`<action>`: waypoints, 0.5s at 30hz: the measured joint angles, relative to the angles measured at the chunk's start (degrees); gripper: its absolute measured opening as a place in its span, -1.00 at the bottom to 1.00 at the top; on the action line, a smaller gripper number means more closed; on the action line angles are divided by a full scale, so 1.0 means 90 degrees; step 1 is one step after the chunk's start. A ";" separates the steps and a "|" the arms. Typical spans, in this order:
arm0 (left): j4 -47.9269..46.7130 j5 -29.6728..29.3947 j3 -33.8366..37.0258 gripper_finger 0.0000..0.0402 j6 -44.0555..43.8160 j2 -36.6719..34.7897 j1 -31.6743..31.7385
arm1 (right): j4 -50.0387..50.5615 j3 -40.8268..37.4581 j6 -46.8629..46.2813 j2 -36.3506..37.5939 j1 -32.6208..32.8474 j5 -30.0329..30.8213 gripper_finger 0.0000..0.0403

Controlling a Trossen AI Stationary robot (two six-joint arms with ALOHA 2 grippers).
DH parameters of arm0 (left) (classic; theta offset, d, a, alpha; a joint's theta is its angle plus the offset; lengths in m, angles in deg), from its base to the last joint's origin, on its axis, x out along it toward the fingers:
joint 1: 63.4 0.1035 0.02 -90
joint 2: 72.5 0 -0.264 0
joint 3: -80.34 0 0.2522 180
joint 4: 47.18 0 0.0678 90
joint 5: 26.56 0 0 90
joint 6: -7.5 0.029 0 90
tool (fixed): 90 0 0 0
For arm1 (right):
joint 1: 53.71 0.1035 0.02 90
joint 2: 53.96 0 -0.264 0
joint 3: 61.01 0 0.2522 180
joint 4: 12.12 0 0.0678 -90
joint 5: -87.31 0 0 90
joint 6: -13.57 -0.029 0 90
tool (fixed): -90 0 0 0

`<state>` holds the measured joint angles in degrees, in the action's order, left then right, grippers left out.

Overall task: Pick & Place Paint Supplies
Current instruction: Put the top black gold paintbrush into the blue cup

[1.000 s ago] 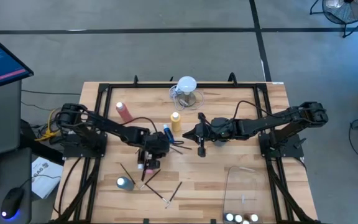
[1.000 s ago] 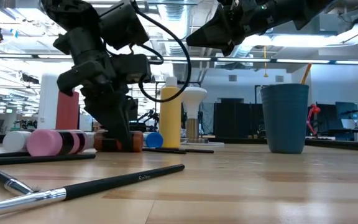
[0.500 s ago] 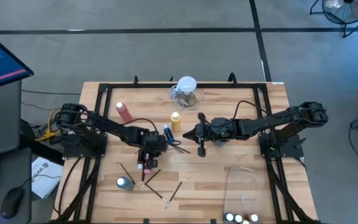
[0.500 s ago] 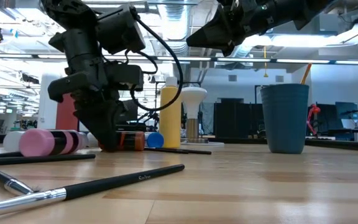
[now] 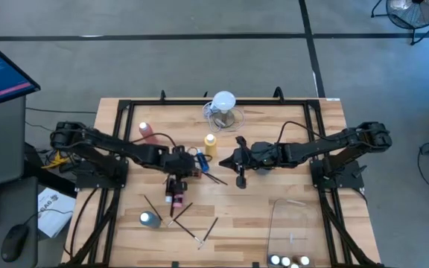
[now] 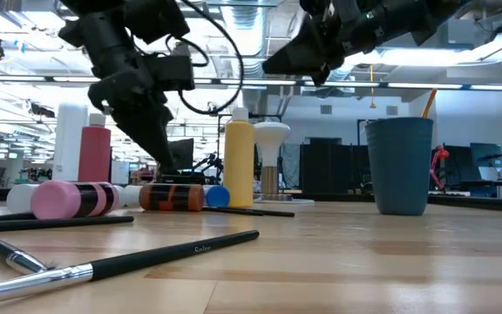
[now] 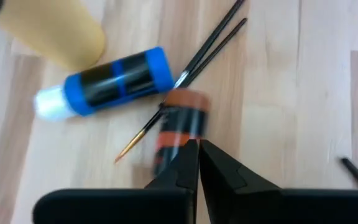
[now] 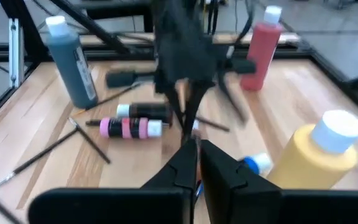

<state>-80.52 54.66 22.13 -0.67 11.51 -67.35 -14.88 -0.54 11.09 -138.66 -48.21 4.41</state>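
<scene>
Left gripper [image 7: 197,149] hanging closed and empty above orange bottle [image 7: 178,124] lying beside blue bottle [image 7: 114,79] and brushes [image 7: 201,53], yellow bottle [image 5: 211,144] standing near, right gripper [image 5: 242,181] hovering closed, empty, mid-table [image 5: 289,186].

yellow bottle [image 5: 211,144] upright | blue bottle [image 7: 101,81] lying | brushes [image 6: 138,260] scattered flat

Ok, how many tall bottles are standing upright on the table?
3: a red bottle at back left, a yellow bottle mid-table just in front of the lamp, and a teal bottle at front left. The arms may hide others.
</scene>
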 joint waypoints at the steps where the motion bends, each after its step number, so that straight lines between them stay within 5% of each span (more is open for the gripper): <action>1: 0.0012 0.0070 0.0045 -0.98 0.0023 -0.0083 0.0037 | 0.0010 -0.0006 -0.0061 -0.0001 0.0000 -0.0057 -0.94; 15: 0.0742 0.0183 0.0139 -0.98 0.0211 -0.0260 -0.0243 | -0.0307 0.0006 -0.0223 -0.0220 0.0012 -0.0312 -0.92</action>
<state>-73.85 56.30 23.37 1.24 9.17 -69.54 -17.64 -0.48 9.08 -140.63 -48.10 1.61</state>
